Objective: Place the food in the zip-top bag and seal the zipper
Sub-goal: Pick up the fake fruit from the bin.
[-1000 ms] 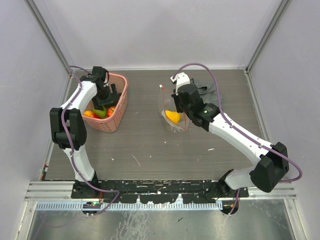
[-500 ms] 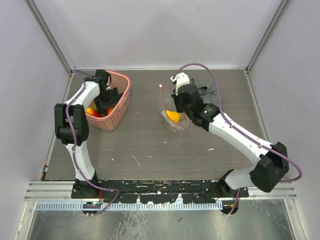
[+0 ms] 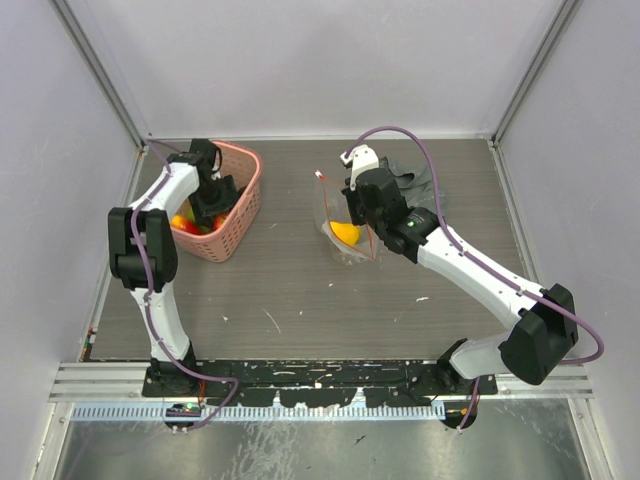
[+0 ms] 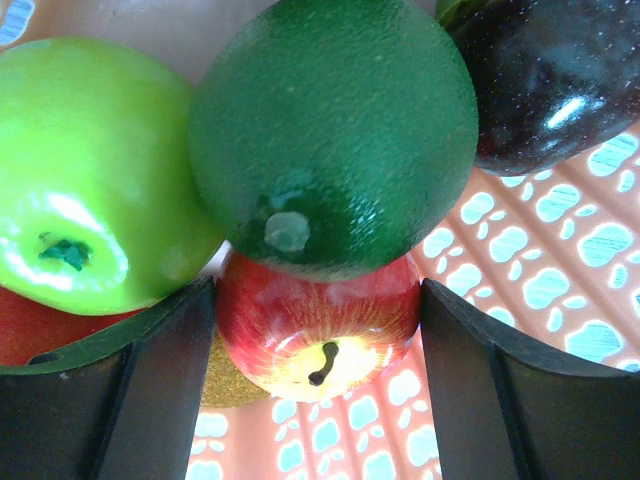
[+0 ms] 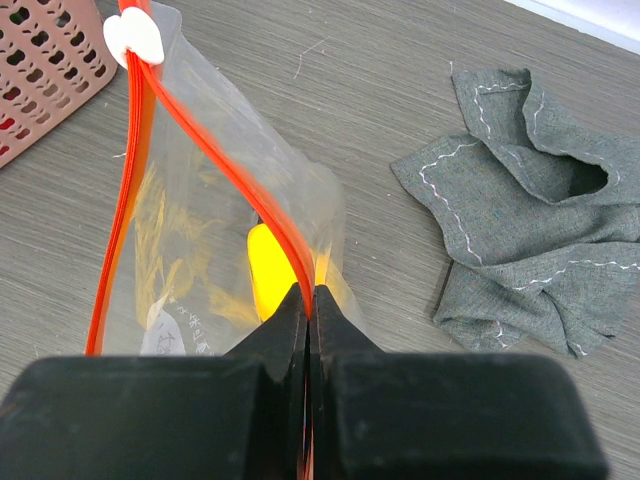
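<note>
My left gripper (image 3: 212, 206) is down inside the pink basket (image 3: 243, 212). In the left wrist view it (image 4: 318, 292) is closed on a red apple (image 4: 318, 340), with both fingers touching it. A dark green lime (image 4: 335, 130), a bright green fruit (image 4: 85, 190) and a dark purple fruit (image 4: 550, 80) lie just beyond it. My right gripper (image 5: 309, 292) is shut on the red-orange zipper strip (image 5: 215, 150) of the zip-top bag (image 3: 340, 222) and holds its mouth up. The white slider (image 5: 133, 37) is at the far end. A yellow-orange food (image 5: 268, 268) lies inside the bag.
A crumpled grey cloth (image 3: 415, 180) lies on the table right of the bag, beside my right arm; it also shows in the right wrist view (image 5: 530, 200). The basket stands at the table's left, near the side wall.
One second ago my left gripper was higher over the basket; it has dropped in among the fruit and has stayed there for the last half second. The right arm and bag have not moved.
</note>
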`<state>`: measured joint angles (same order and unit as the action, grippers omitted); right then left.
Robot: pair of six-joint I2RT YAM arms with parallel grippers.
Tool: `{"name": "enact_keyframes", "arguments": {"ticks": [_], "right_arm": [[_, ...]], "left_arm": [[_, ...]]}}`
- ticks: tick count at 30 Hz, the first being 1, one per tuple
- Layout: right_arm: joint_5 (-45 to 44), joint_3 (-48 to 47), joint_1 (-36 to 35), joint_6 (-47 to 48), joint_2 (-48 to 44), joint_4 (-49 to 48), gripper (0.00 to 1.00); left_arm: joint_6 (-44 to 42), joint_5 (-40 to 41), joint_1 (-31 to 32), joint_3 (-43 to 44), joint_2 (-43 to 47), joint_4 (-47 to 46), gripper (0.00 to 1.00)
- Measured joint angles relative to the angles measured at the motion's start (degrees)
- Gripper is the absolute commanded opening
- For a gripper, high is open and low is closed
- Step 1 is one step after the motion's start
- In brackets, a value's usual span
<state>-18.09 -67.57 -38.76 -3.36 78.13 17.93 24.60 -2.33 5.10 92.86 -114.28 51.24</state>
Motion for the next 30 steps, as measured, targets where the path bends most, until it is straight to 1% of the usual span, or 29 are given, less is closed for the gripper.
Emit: {"name": "enact_keyframes", "arguments": {"ticks": [3,5,15,20,30], "right_arm": [[0.0,0.0,0.0,0.0,0.0,0.0,0.04],[0.0,0.0,0.0,0.0,0.0,-0.1,0.04],[0.4,0.0,0.0,-0.5,0.0,-0.1,0.04],[0.7,-0.4,0.0,-1.1,0.3,0.4,0.04],[0.0,-3.5,0.0,-1.8,1.1,3.0,0.03]], "left_arm": [[0.0,0.2,0.0,-0.7,1.4,-0.1,0.36],[0.0,0.7,0.0,-1.2,2.9,-0.2,0.36],[0.3,3.9,0.0,-3.5,15.5,-2.3,0.35],[1.0,5.1,0.0,-7.1,21.8,-5.4,0.35],[2.9,3.1,0.8,-12.6,33.0,-9.8,0.34]]}}
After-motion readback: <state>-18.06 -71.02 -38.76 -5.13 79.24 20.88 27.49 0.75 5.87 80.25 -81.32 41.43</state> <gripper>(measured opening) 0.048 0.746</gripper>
